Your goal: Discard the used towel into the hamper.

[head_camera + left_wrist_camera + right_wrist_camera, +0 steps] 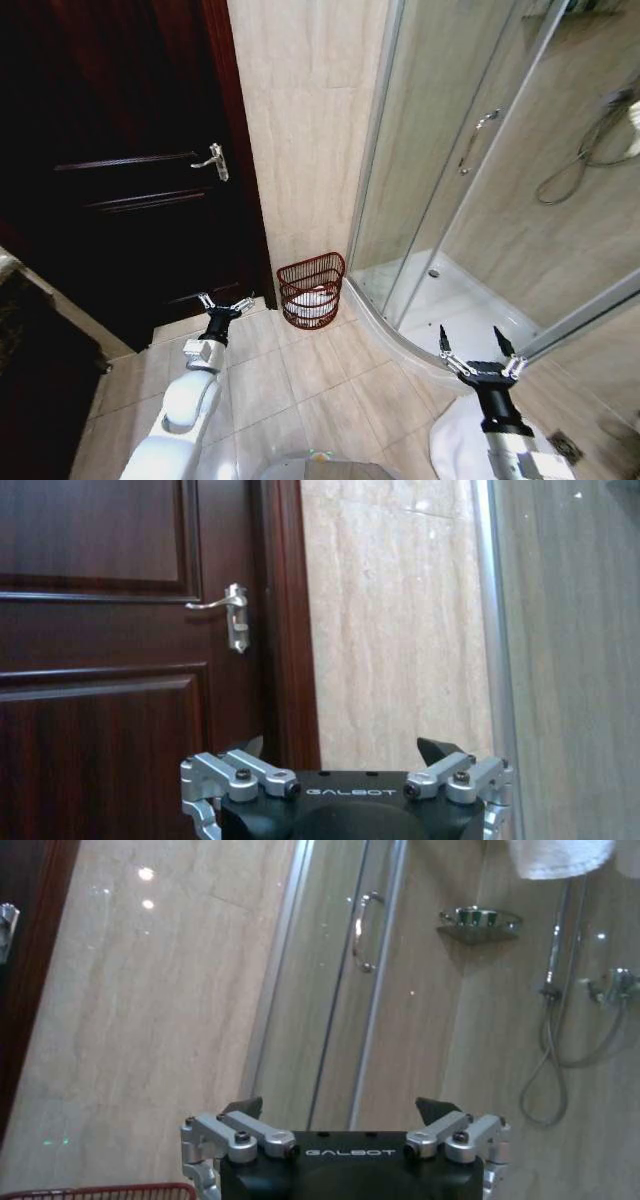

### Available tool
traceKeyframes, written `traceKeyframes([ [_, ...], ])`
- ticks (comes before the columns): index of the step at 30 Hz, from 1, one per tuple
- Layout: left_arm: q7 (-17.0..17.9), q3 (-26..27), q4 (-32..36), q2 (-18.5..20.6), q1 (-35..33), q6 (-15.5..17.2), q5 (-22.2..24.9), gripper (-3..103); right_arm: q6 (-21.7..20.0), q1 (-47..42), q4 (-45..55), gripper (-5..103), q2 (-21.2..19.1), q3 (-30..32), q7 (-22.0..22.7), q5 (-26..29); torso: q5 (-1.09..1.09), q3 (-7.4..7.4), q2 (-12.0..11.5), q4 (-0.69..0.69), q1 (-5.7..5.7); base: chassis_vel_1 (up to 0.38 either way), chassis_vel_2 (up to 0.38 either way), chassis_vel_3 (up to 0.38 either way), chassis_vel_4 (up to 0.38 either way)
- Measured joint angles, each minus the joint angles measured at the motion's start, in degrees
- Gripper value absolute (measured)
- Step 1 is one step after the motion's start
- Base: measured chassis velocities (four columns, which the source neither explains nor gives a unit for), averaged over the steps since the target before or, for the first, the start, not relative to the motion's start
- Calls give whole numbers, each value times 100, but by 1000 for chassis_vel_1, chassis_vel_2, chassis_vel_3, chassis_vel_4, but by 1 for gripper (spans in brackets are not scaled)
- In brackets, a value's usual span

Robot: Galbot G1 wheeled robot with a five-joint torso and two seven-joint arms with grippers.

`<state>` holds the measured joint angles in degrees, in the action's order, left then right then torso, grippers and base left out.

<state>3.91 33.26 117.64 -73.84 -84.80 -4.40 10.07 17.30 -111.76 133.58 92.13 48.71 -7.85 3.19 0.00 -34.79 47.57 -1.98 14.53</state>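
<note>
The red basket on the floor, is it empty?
Not empty: something white shows through the wire of the upright hamper, standing against the wall beside the shower.

Dim, soft focus; glare on tiles

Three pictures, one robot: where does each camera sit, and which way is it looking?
Head view: up on the robot's head, looking down at the hamper, with the left gripper and right gripper open.
Left wrist view: on the left arm, facing the door handle, open jaws in the foreground.
Right wrist view: on the right arm, facing the shower door.
Shared: both wrist views catch the tiled wall.
</note>
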Motion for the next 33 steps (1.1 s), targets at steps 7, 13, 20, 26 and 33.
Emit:
traceKeyframes([
  [7, -2, 4, -13, 0, -1, -8, -5, 100, 13, -2, -23, 100, 0, 9, 27, 6, 1, 0, 0, 1, 1, -6, -183, -1, 174],
  [13, -2, 20, -13, 4, -4, -18, -7, 100, 39, -4, -39, 100, 0, 21, 57, 11, 1, 0, 0, 0, 0, 96, -167, -74, 177],
  [20, -2, 34, -14, -1, -36, -66, -9, 100, 35, -25, -35, 100, 0, 25, 89, 13, 0, 1, 1, 1, -1, 88, -189, -87, 171],
  [26, -2, 46, -14, -5, -57, -89, -13, 100, 35, -19, -25, 100, 0, 31, 89, 9, -1, 1, 1, 0, -1, -43, -212, 35, 189],
  [33, -2, 57, -11, -3, -49, -97, -14, 100, 39, -16, -24, 100, 0, 30, 88, 8, -2, 0, 1, 1, 0, -155, -278, 168, 299],
])
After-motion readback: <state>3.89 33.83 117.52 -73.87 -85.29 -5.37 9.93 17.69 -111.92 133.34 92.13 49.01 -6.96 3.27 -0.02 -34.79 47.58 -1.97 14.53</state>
